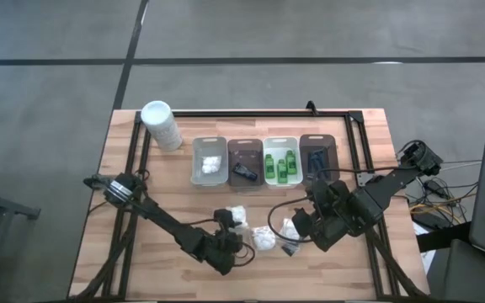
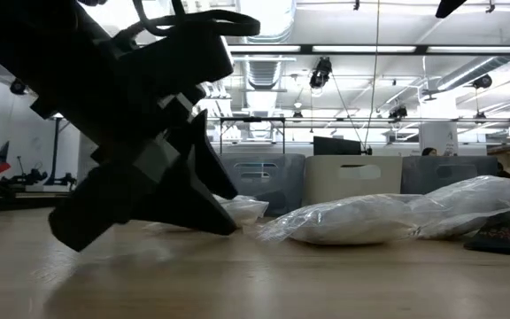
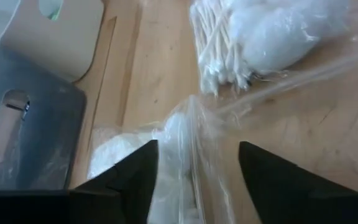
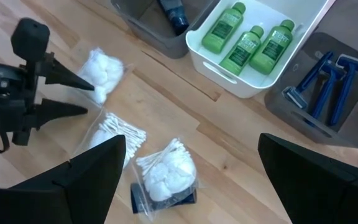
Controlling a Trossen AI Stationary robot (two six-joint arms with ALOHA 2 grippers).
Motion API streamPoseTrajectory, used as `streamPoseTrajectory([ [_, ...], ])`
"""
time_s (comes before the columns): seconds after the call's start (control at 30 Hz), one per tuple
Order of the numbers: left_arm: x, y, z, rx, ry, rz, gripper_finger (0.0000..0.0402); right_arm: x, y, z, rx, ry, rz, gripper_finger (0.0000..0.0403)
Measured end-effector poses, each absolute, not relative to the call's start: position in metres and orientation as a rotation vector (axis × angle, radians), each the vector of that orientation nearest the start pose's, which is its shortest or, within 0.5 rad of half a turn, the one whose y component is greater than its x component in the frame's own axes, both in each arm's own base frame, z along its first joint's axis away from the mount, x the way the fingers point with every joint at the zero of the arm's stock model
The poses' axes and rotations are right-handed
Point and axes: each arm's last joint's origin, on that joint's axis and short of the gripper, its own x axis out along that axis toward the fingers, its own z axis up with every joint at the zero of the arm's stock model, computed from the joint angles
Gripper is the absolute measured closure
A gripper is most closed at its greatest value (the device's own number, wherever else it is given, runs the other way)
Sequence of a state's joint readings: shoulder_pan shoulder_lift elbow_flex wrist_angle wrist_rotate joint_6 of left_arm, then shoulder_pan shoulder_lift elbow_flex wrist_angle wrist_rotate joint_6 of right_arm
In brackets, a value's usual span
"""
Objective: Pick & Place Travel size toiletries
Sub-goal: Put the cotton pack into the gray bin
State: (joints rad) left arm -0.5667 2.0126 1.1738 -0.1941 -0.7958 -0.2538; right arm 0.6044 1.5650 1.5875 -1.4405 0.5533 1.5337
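Three clear packets lie on the wooden table near the front. One holds white puffs [image 4: 104, 71]. One holds cotton swabs [image 4: 117, 134] and puffs. One holds puffs and swabs [image 4: 166, 171] and rests on a small dark flat piece [image 4: 166, 199]. My left gripper [image 3: 197, 180] is open and low over the table. Its fingers stand on either side of the near end of the puff packet [image 3: 182, 146]. It also shows in the high view [image 1: 236, 231]. My right gripper [image 4: 191, 143] is open and empty above the packets, as the high view [image 1: 297, 225] also shows. My left gripper comes level at the puff packet's near end [image 3: 188, 118], with one finger [image 3: 135, 174] on each side of it. I cannot tell whether the fingers touch the plastic. The packet lies flat on the table.
Four trays stand in a row at the back: a white one with puffs [image 1: 197, 172], a dark one with a dark tube [image 1: 244, 145], a white one with three green bottles [image 1: 281, 140], a brown one with blue razors [image 1: 317, 139]. A tall white container [image 1: 161, 124] stands at the far left.
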Motion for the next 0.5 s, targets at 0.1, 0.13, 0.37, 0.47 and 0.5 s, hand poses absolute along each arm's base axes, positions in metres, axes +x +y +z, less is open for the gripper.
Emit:
streamPoseTrajectory([
  [0.1, 0.338, -0.188, 0.124, 0.426, 0.763, 0.324, 0.0221, 0.235, 0.145, 0.341, 0.583, 0.887, -0.781, 0.0039],
  [0.13, 0.338, -0.187, 0.124, 0.425, 0.765, 0.328, 0.0239, 0.235, 0.144, 0.342, 0.584, 0.888, -0.781, 0.0039],
  [0.37, 0.345, -0.18, 0.129, 0.404, 0.782, 0.339, 0.0358, 0.235, 0.144, 0.341, 0.583, 0.89, -0.782, 0.0039],
  [0.47, 0.35, -0.185, 0.14, 0.371, 0.792, 0.317, 0.0393, 0.235, 0.145, 0.341, 0.585, 0.91, -0.775, 0.0039],
  [0.5, 0.351, -0.186, 0.146, 0.358, 0.797, 0.318, 0.0394, 0.235, 0.145, 0.341, 0.581, 0.916, -0.771, 0.0039],
])
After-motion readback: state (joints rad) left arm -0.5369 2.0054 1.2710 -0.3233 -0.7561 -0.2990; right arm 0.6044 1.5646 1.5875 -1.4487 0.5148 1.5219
